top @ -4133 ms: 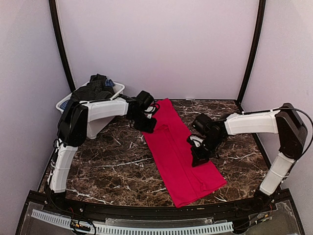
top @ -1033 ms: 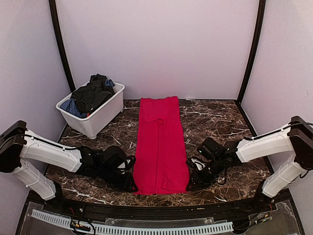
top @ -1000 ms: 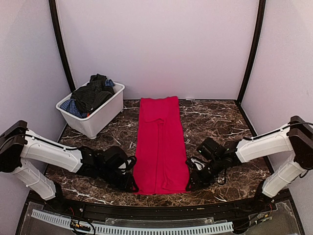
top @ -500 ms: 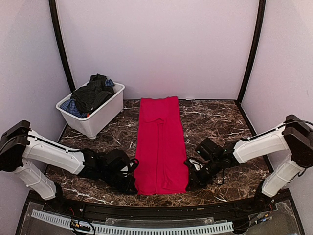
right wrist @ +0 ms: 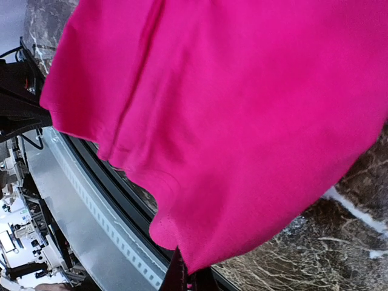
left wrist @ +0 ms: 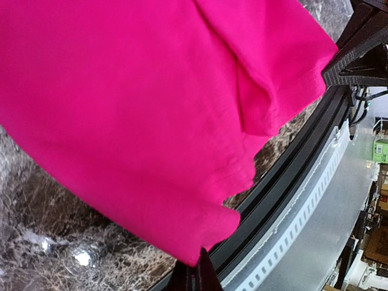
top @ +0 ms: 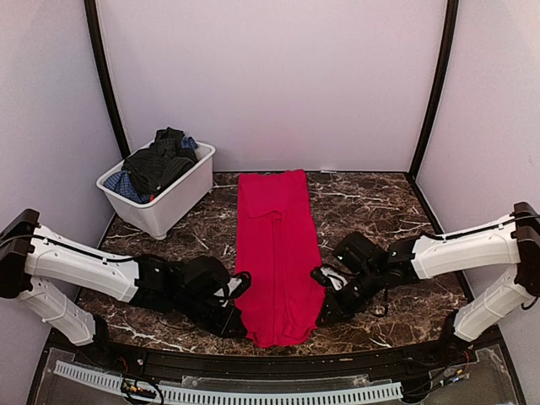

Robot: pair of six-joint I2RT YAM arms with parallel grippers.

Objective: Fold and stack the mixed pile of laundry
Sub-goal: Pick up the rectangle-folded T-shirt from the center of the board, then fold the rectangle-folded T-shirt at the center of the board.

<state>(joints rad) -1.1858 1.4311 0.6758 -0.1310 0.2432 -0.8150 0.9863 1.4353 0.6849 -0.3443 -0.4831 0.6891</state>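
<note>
The marbled desk (top: 380, 211) carries the red cloth (top: 274, 245), laid as a long strip down its middle. The white bin (top: 173, 211) stands at the far left corner, holding the dark and blue checked garments (top: 159, 167). My left jaws are pinched tight on the cloth's near left corner. My right jaws are pinched tight on its near right corner.
</note>
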